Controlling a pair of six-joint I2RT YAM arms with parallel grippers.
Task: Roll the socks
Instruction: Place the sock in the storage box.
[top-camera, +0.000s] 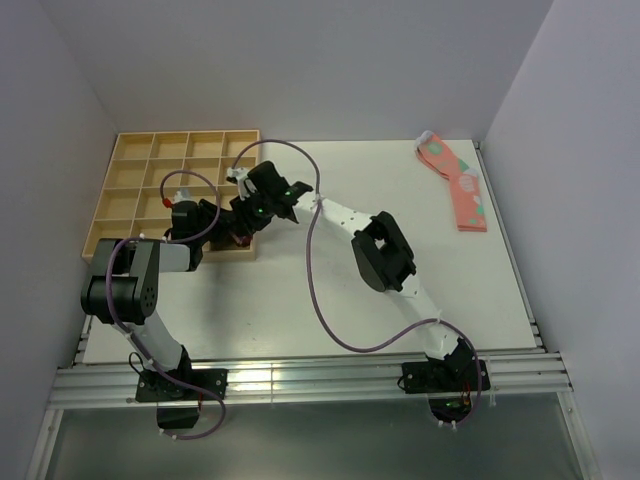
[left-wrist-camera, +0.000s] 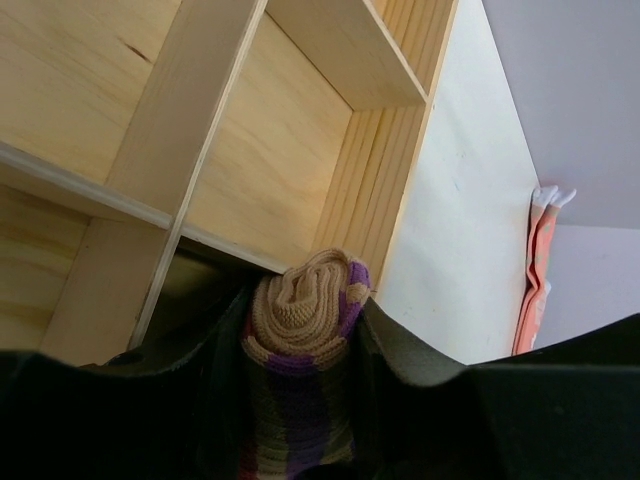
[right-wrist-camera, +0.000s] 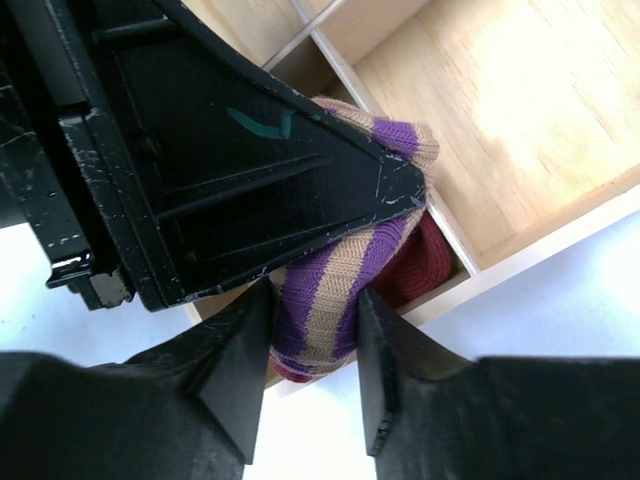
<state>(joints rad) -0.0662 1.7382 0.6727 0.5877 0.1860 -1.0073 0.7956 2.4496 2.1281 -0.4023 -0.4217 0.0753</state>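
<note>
At centre-left of the overhead view, the left gripper (left-wrist-camera: 305, 345) clamps the rolled sock (left-wrist-camera: 303, 300) over the wooden tray (top-camera: 150, 182). The right gripper (right-wrist-camera: 312, 300) pinches its striped end.

**White table (top-camera: 250, 310), two loads**

Holds a gridded wooden tray (top-camera: 135, 176) at the far left corner. Also carries pink socks (top-camera: 456, 182), lying flat, well apart to the tray's right, by the far right corner.

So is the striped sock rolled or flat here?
Rolled: the striped sock shows a tight spiral coil at its end, clamped in the left gripper.
</note>
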